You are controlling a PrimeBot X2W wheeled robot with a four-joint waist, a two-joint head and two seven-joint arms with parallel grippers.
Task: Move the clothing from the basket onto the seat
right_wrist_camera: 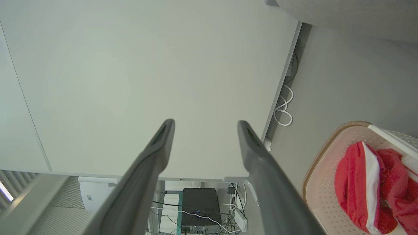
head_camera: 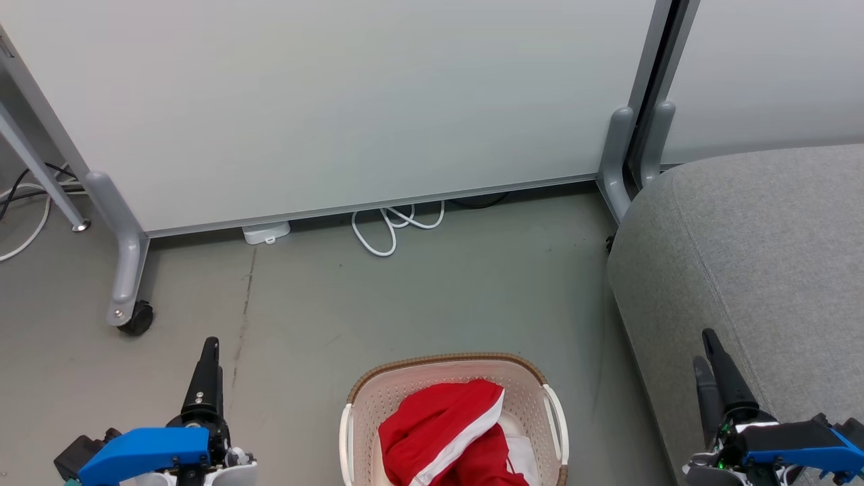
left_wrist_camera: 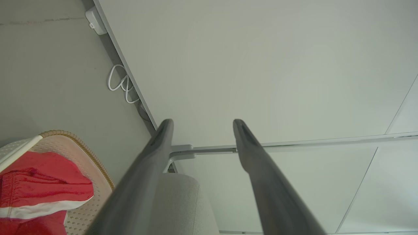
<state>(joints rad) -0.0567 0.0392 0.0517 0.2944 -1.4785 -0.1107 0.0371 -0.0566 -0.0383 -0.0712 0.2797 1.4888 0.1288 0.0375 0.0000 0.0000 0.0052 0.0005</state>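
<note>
While the left gripper [head_camera: 209, 352] and right gripper [head_camera: 704, 349] gape empty, the clothing [head_camera: 439, 418] lies in the basket [head_camera: 445, 358] midway between them.

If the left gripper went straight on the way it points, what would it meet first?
Probably the white partition panel; the open left gripper aims at it with nothing visibly between, though depth is unclear.

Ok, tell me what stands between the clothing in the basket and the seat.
Nothing visible does. The red, white-striped fabric clothing lies uncovered in the cream perforated plastic basket; only its own wall and a strip of grey floor separate it from the light-grey upholstered seat on the robot's right.
</note>
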